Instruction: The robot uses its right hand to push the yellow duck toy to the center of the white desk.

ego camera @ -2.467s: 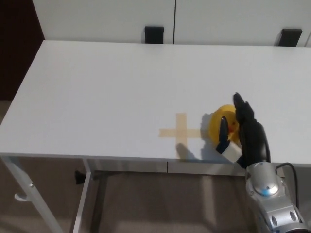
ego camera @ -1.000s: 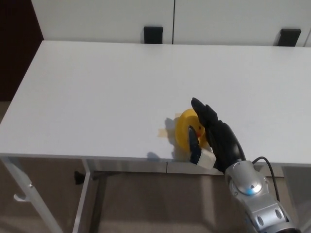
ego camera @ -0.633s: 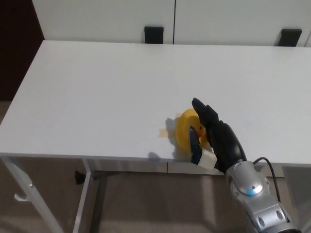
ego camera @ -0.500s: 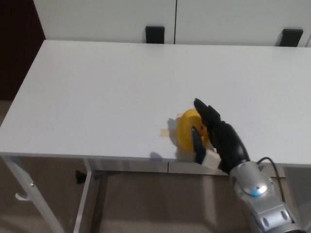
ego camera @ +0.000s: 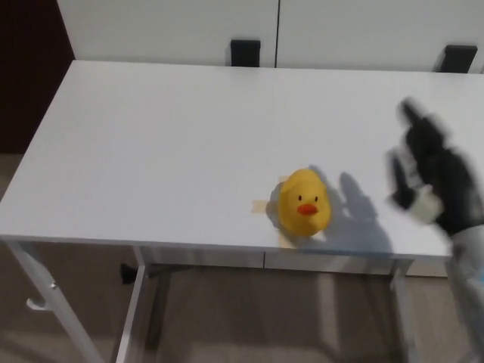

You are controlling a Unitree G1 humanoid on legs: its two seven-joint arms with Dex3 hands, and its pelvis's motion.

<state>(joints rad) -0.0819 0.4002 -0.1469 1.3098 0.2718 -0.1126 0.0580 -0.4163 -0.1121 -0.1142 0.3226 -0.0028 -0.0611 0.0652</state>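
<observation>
I see the yellow duck toy [ego camera: 303,203] upright on the white surface [ego camera: 166,144], near its front edge, sitting on a tan tape cross [ego camera: 262,206]. My right hand [ego camera: 432,175] is well apart, raised, motion-blurred; fingers apart, holding nothing.

My worktop [ego camera: 151,151] looks smooth, matt white. On it, the yellow duck toy [ego camera: 304,203] seems soft-sheened plastic over tan paper-like tape [ego camera: 261,206]. My right hand [ego camera: 435,178] is matt black.
</observation>
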